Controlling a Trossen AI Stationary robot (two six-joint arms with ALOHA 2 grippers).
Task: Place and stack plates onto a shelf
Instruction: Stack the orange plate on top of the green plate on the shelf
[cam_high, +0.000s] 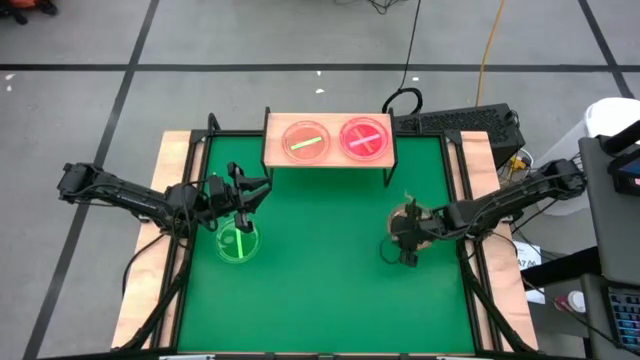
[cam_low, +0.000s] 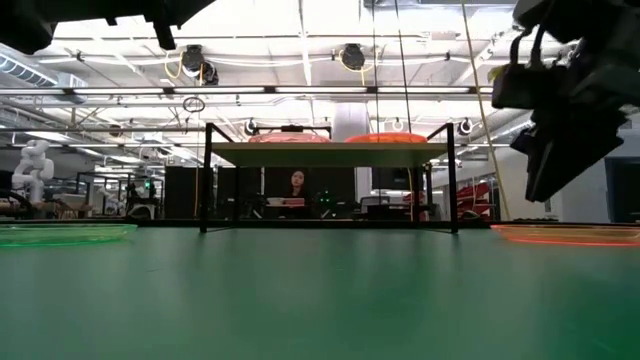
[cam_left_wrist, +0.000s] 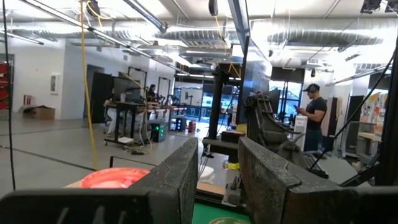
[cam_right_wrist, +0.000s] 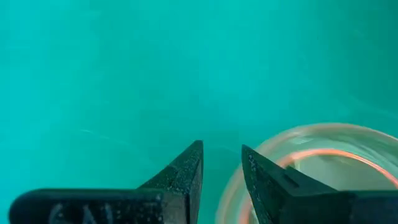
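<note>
While round translucent plates (cam_high: 306, 141) rest on wooden shelf (cam_high: 275, 156), left hand (cam_high: 243, 196), right hand (cam_high: 409, 251) slightly apart.

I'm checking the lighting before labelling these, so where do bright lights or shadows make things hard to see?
Low view: ceiling lights behind leave the right gripper as a dark silhouette. High view: even light, so the plates on the shelf read clearly. Left wrist view: bright ceiling lamps glare overhead.

Four plates (cam_high: 306, 141) in view, one shelf (cam_high: 328, 158), two arms.
</note>
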